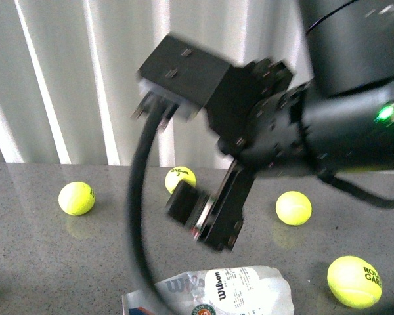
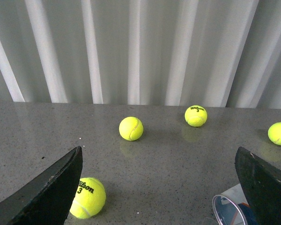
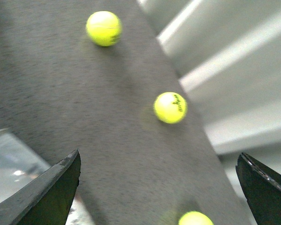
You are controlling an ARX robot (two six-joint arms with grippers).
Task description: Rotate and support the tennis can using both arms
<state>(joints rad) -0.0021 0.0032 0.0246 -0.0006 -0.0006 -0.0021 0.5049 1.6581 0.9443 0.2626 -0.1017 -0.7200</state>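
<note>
Tennis can (image 1: pixel 230 289) rests on grey table (image 1: pixel 26 262); white curtain (image 1: pixel 65 79) behind (balls (image 1: pixel 76 198) scattered).

The grey table (image 1: pixel 26 262) is dotted with yellow balls (image 1: pixel 77 198), and the tennis can (image 1: pixel 249 285) is laid on its side there.

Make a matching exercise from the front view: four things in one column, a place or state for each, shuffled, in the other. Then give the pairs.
Things
1. tennis can
2. ball printed Roland Garros
3. green light
4. black cable

Places or states
A. glowing on the black arm
B. lying on the table, nearest the camera
C. hanging in a long curve from a boxy black block
D. resting on the table, to the right of the can

Pairs: 1-B, 2-D, 3-A, 4-C
</note>
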